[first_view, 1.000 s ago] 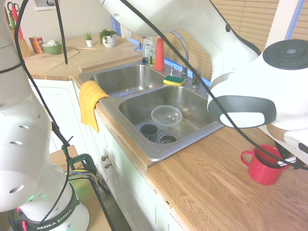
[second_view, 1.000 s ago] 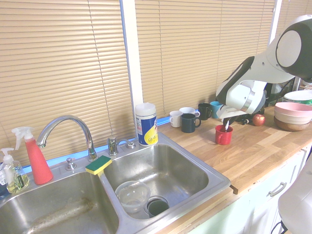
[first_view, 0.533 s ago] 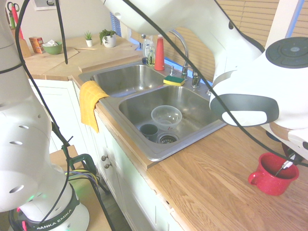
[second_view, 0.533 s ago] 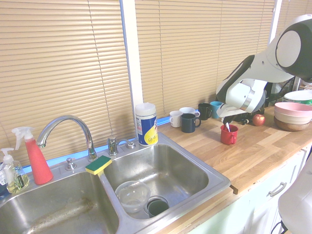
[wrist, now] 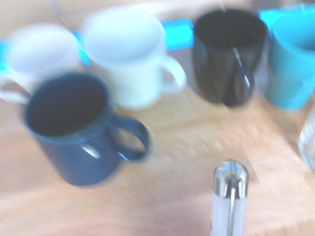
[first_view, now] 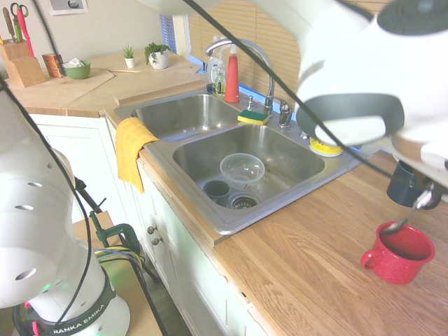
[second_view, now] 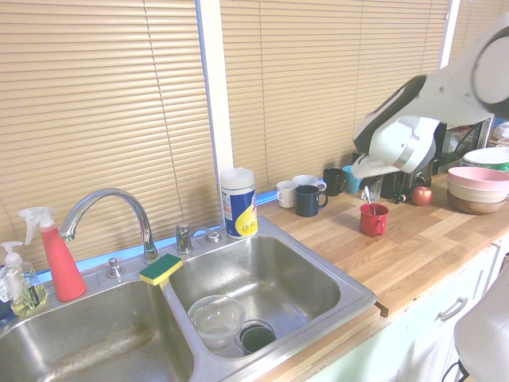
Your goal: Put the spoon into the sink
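We see the white arm's fingers [first_view: 428,199] pinching the slim silvery spoon [first_view: 404,218] above the red mug [first_view: 399,252] on the wooden counter [first_view: 308,266], at four o'clock from the stainless-steel double sink [first_view: 280,183].

This is a home kitchen: a stainless-steel double-basin sink [second_view: 238,302] with a tall curved faucet [second_view: 107,215] sits in a long wooden countertop [first_view: 315,273] above white cabinet doors [first_view: 91,168], under a window with slatted blinds [second_view: 318,87]. Everyday washing-up gear surrounds it (a yellow-and-green sponge [second_view: 161,269], a red spray bottle [second_view: 56,259], a yellow cloth [first_view: 131,148] draped over the sink's edge). A row of mugs [second_view: 310,195], stacked bowls [second_view: 479,185], a knife block [first_view: 21,59] and small potted plants [first_view: 155,54] on the counter complete the domestic picture.
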